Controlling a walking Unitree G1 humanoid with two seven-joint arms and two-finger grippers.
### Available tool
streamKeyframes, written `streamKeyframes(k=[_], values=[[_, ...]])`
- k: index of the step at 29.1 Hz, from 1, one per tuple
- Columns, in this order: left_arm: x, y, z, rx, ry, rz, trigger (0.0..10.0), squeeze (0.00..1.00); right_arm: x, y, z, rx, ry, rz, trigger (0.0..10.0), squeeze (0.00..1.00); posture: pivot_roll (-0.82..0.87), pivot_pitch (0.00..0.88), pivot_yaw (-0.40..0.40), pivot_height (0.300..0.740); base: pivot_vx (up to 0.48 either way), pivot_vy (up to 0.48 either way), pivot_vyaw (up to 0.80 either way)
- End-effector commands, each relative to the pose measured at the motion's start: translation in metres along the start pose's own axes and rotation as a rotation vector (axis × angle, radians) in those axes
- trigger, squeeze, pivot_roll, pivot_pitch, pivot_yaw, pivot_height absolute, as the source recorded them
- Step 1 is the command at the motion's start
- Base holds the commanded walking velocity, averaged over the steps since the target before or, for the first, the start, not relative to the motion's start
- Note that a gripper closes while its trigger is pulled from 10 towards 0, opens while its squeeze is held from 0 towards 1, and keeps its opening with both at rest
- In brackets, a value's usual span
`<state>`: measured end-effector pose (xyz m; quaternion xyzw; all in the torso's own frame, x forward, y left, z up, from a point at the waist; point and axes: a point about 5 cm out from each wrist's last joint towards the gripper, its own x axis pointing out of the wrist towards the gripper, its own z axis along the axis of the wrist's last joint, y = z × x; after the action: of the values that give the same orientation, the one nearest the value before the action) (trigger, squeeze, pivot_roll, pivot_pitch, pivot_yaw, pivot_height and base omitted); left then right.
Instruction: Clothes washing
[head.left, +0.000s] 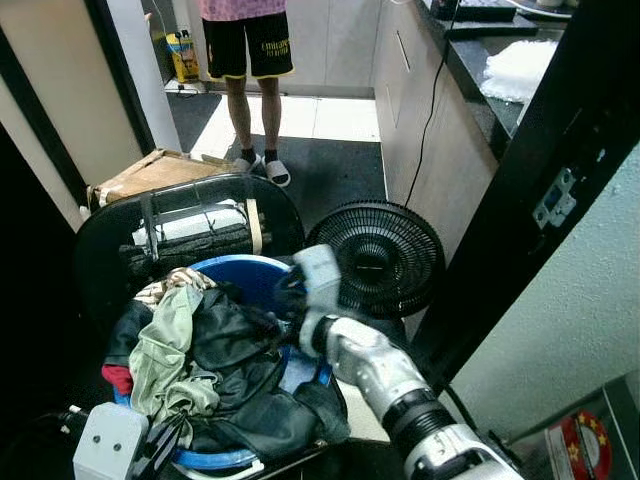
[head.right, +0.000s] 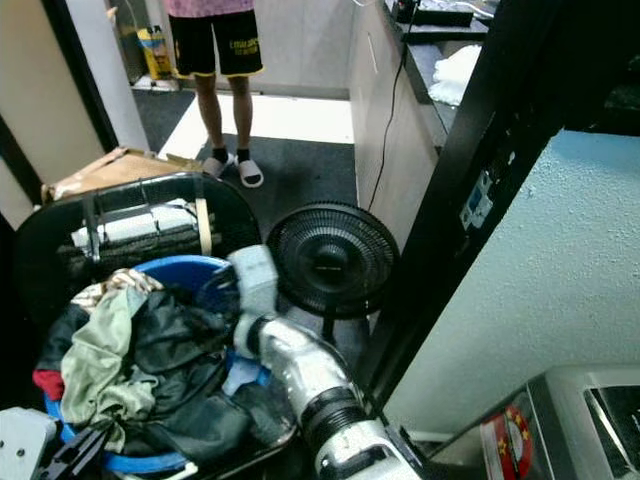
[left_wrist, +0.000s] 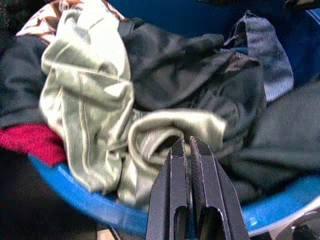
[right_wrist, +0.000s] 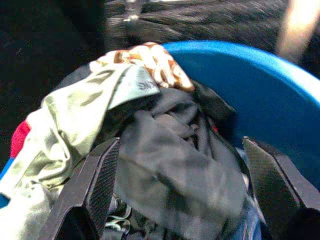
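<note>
A blue basin (head.left: 262, 275) heaped with laundry sits low before the robot, against a black chair (head.left: 110, 235) whose seat carries a rolled bundle. In the heap, a pale green garment (head.left: 170, 350) lies toward the robot's left, a dark grey garment (head.left: 235, 345) fills the middle, a red piece (head.left: 117, 378) shows at the left rim, and a brown-and-white patterned cloth (right_wrist: 150, 57) lies at the far edge. The right tool (right_wrist: 180, 170), on the silver right arm (head.left: 375, 370), reaches into the basin from the right; its two black fingers (right_wrist: 97, 182) stand wide apart, flanking the dark grey garment without closing on it. The left tool (left_wrist: 190, 145) hovers at the near rim with its fingers pressed together, tips just over a fold of the pale green garment; whether they touch the cloth cannot be told. A black floor fan (head.left: 378, 258) stands just to the right of the basin. Farther back, a person (head.left: 250, 60) in black shorts and sandals stands on a dark mat in front of white tiles.
</note>
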<state>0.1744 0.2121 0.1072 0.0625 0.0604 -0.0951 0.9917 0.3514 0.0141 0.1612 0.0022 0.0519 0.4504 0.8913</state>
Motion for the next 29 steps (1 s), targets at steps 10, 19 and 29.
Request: streamKeyframes(k=[10, 19, 29], values=[[-0.003, 0.001, -0.002, 0.006, 0.036, -0.006, 10.0, 0.00, 0.023, 0.052, 0.002, -0.029, -0.006, 0.299, 10.0, 1.00, 0.05, 0.193, 0.059, 0.740, 0.000, 0.000, 0.00], [-0.003, -0.002, -0.002, 0.017, 0.050, -0.033, 10.0, 0.00, 0.022, 0.058, -0.014, 0.040, 0.047, 0.331, 10.0, 1.00, 0.05, 0.195, 0.061, 0.740, 0.000, 0.000, 0.00], [-0.002, -0.006, -0.004, 0.016, 0.079, -0.079, 10.0, 0.00, 0.016, 0.076, -0.044, 0.058, 0.318, 0.515, 10.0, 1.00, 0.06, 0.197, 0.066, 0.740, 0.000, 0.000, 0.00]])
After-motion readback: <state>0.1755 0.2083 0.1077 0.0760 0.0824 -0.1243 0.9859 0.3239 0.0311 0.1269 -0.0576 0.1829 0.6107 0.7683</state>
